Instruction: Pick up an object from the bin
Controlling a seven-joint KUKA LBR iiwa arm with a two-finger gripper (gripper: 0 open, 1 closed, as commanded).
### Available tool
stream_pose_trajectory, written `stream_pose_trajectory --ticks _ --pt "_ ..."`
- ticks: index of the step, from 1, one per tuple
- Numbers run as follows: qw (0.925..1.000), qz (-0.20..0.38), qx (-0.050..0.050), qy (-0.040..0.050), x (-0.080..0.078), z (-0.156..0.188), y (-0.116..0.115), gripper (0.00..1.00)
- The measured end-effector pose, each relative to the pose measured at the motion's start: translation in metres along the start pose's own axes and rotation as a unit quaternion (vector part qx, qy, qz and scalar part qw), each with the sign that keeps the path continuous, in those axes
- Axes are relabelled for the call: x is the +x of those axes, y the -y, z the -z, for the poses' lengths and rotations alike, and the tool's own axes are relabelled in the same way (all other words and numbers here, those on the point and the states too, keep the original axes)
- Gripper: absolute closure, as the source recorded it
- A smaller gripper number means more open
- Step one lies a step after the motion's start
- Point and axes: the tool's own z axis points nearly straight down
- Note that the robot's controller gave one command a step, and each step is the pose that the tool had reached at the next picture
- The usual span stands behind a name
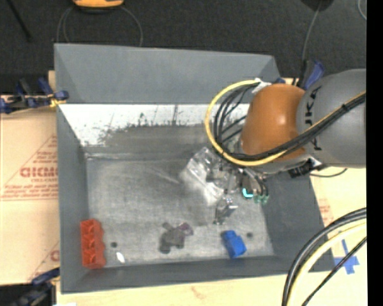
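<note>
- Fingers of the gripper: whether they are spread or pressed together cannot be told. The tip points down at the bin's floor, right of centre.
- Blue block: small and squarish, lying by the front wall just nearer than the gripper tip and apart from it. It is the closest loose thing on that side.
- Dark grey piece: irregular in shape, left of the blue block and near the front wall.
- Red block: long and ribbed, in the front left corner, well apart from the gripper.
- Clear crumpled wrapper: just beyond the gripper tip and to its left, against the gripper's body.
- Orange cover: on the wrist, ringed by cables, over the bin's far right part.
</note>
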Motion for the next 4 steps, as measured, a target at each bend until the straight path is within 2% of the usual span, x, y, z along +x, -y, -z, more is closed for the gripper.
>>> stream_pose_trajectory --ticks 1,2,3,4 --pt "0.9993 0.037 0.001 0.007 0.064 -0.056 -0.049 0.0" --pt "0.9993 0.037 0.001 0.0067 0.062 -0.053 -0.048 1.0" --pt "0.9983 0.058 0.001 0.0076 0.055 0.055 -0.042 1.0" --pt "0.9983 0.058 0.001 0.0032 0.057 0.051 -0.042 0.0"
